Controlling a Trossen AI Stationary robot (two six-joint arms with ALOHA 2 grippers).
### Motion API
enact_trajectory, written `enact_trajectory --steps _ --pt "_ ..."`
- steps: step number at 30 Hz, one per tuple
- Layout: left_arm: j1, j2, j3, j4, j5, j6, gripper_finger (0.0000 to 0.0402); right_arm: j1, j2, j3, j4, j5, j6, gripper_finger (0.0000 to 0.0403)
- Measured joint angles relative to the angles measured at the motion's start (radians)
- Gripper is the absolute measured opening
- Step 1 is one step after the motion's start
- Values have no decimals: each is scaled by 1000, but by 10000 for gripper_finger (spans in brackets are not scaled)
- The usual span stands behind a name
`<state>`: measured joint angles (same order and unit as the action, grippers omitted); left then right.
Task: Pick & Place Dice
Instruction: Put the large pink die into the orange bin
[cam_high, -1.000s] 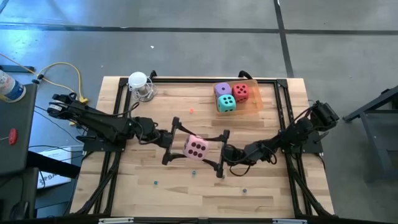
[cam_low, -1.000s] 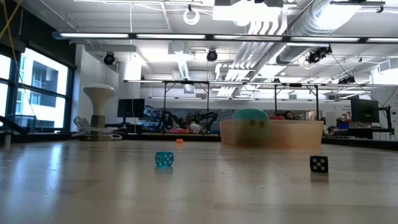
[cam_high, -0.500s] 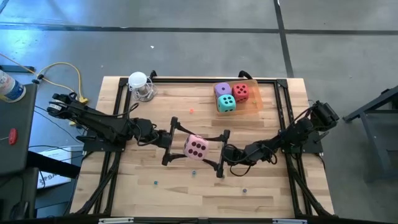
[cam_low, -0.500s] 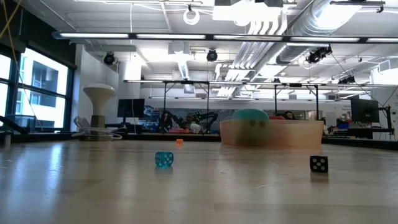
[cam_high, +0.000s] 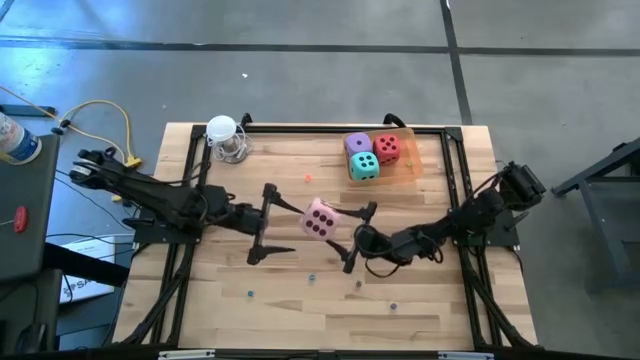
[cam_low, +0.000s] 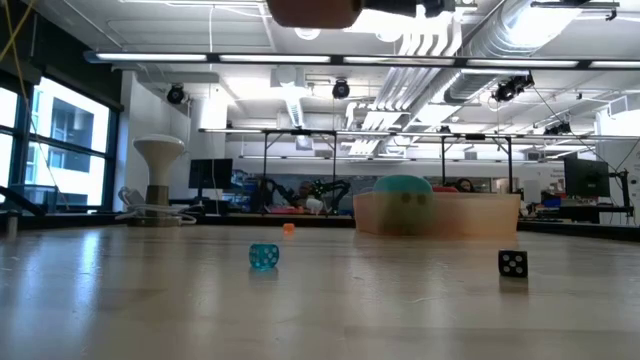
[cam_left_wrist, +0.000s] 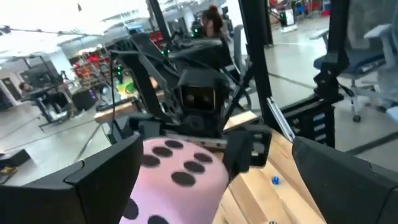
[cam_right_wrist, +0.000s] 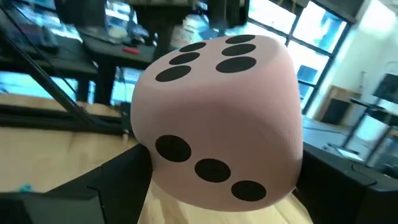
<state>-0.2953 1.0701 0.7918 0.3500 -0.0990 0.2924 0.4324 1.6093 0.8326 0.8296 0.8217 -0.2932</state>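
The pink die (cam_high: 320, 218), with dark pips, is held by my right gripper (cam_high: 340, 238) above the table's middle; it fills the right wrist view (cam_right_wrist: 217, 118). My left gripper (cam_high: 262, 222) is wide open just left of the die and touches nothing. Its fingers frame the die (cam_left_wrist: 180, 171) in the left wrist view. The purple die (cam_high: 357, 144), red die (cam_high: 387, 148) and teal die (cam_high: 363, 166) sit in a translucent orange tray (cam_high: 405, 165) at the far right. My right gripper pinches the pink die between its two fingers (cam_right_wrist: 118, 180), which lie on opposite side faces (cam_right_wrist: 149, 165). The fingers come roughly level from the table's right side. The die is lifted clear of the table and tilted.
A white stand (cam_high: 224, 134) is at the far left corner. Small coloured beads lie on the wood: one orange (cam_high: 308, 179), several bluish near the near edge (cam_high: 250, 293). The low view shows a tiny teal die (cam_low: 263, 256), a tiny black one (cam_low: 512, 263) and the tray (cam_low: 435, 213).
My left gripper has drawn back toward the table's left edge, away from the pink die, and has stayed open. My right gripper has carried the die a little toward the far edge and turned it. A pinkish-brown blur has come in at the low view's top.
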Motion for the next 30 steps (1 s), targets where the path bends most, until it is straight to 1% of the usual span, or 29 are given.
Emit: enact_trajectory --steps 2,3,5,10,11,13,15,17,19,23,30 --pt "-7 -11 0 -5 -2 -3 400 9 0 0 0 75 -24 333" --pt "-11 -16 0 -7 -2 -8 400 14 0 0 5 135 -37 333" --pt "-13 -26 0 -14 -2 -20 400 24 0 0 5 274 -73 333" --pt "-12 -32 0 -30 -8 -54 400 38 0 0 16 677 -183 333" --pt "-12 -32 0 -34 -8 -57 400 35 0 0 16 741 -199 333" --pt "-10 -32 0 -39 -8 -62 400 26 0 -1 13 749 -197 333" --pt "-8 -32 0 -39 -8 -64 400 24 0 -5 23 751 -131 333" --pt "-8 -32 0 -39 -8 -73 400 8 0 -4 4 751 -104 333" --pt "-8 -32 0 -39 -8 -88 400 -15 1 -5 -26 749 -95 333" --pt "-8 -32 0 -39 -8 -108 400 -59 1 -7 -24 751 -92 333" --pt "-8 -31 0 -47 -8 -110 400 -121 1 -80 -26 750 -71 333"
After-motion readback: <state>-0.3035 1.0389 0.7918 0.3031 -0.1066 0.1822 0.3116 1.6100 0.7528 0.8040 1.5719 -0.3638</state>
